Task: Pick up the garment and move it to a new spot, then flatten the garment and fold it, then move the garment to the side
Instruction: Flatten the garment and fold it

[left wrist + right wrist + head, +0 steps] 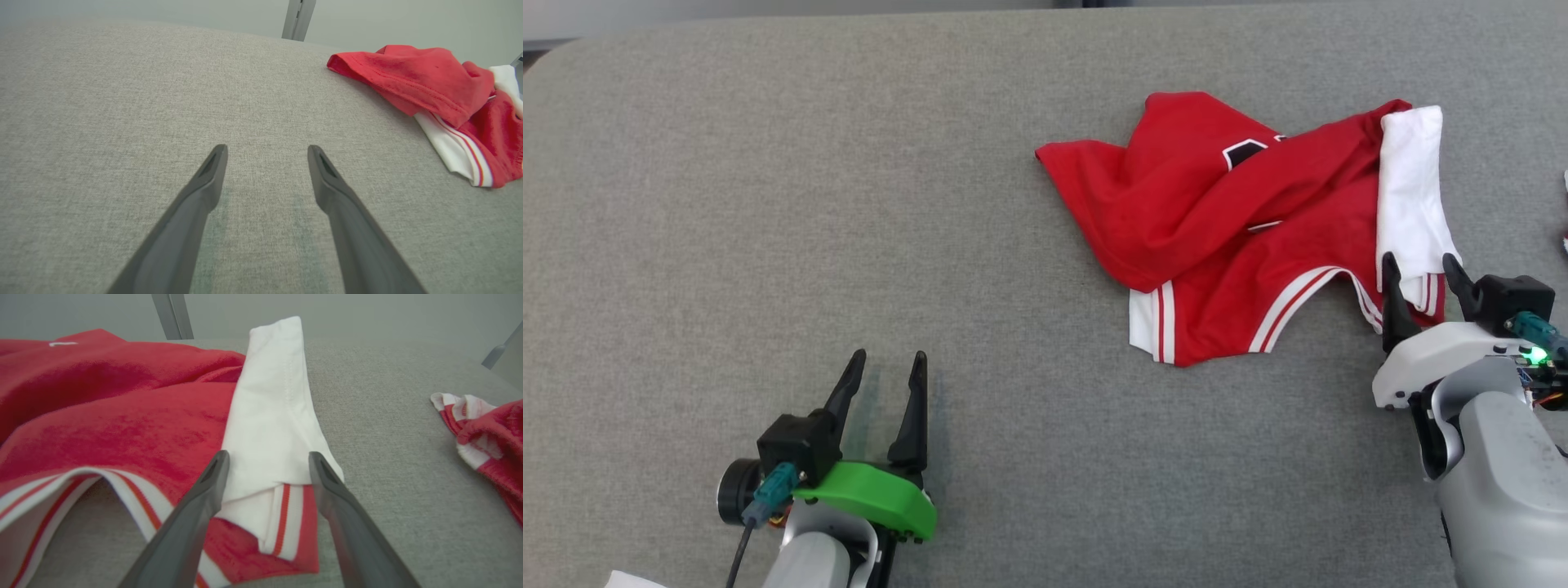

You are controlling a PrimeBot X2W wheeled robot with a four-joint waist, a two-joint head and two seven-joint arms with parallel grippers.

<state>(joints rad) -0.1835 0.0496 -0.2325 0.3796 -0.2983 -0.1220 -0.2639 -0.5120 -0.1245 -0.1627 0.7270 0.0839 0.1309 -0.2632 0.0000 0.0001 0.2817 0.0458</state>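
The garment [1241, 229], a red jersey with white sleeves and red-and-white striped trim, lies crumpled on the grey surface at the right; part of a black letter shows on its chest. My right gripper [1421, 273] stands open at its near right corner, fingers on either side of the white sleeve end [267, 428], not closed on it. My left gripper [886, 371] is open over bare fabric at the lower left, well apart from the garment [433, 94], which lies up and to the right of its fingers. Nothing is between the left fingers [212, 171].
The grey cloth-covered table [768, 204] has a rounded far left corner. A second red-and-white cloth [486, 437] lies further right, just at the head view's right edge [1565, 212]. Metal posts [171, 314] stand beyond the far edge.
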